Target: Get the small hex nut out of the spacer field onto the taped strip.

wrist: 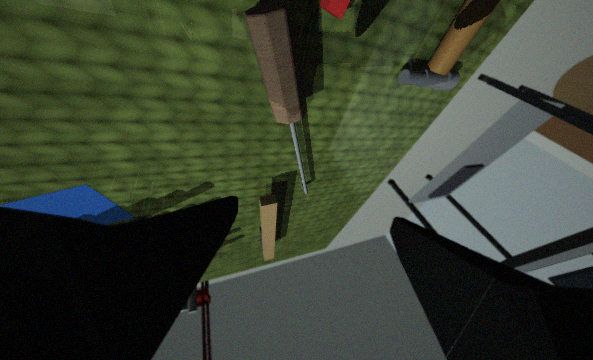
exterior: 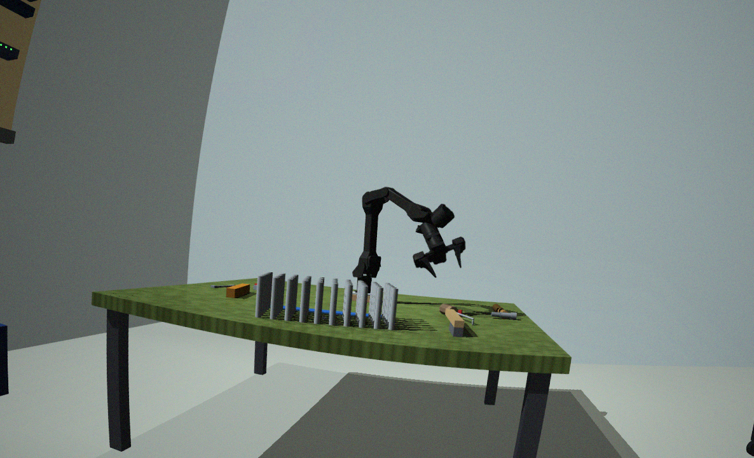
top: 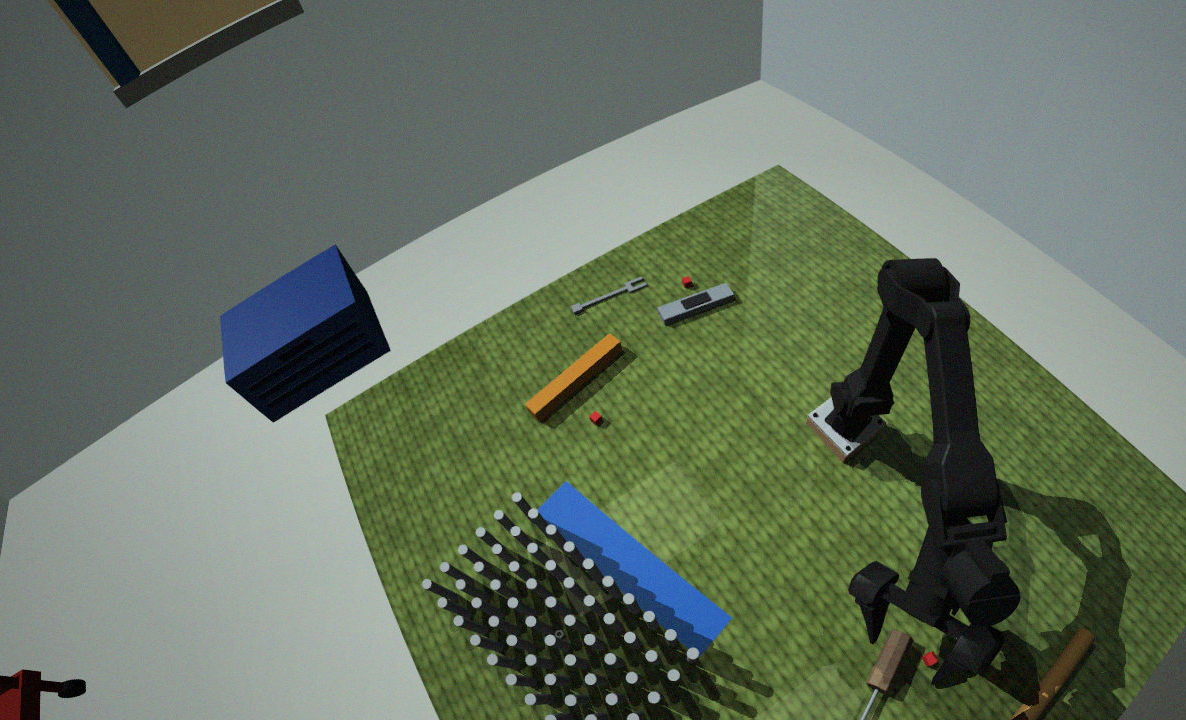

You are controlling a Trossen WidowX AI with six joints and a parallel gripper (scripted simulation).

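Tool pickup seems in hand: the claw (top: 908,660) (exterior: 447,271) (wrist: 314,214), open and empty, is held above the wooden handle (top: 889,660) (exterior: 445,308) (wrist: 276,70), toward the exterior view's near-right table corner (exterior: 550,357). The nut (top: 558,634) is seen among the spacers (top: 426,583) (exterior: 262,296). Next, lowering is needed.

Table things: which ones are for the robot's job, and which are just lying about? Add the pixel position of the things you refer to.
For the job:
- small nut (top: 558,634)
- standing spacers (top: 531,583) (exterior: 333,301)
- blue strip (top: 642,564) (wrist: 66,197)
- wooden-handled tool (top: 889,660) (exterior: 445,308) (wrist: 274,65), probably the hook

Just lying about, it seems:
- red cubes (top: 595,418) (exterior: 459,311) (wrist: 334,6)
- orange bar (top: 574,377) (exterior: 237,291)
- hammer (top: 1067,660) (exterior: 505,315) (wrist: 453,50) and wrench (top: 610,295) (exterior: 220,285), probably spare tools
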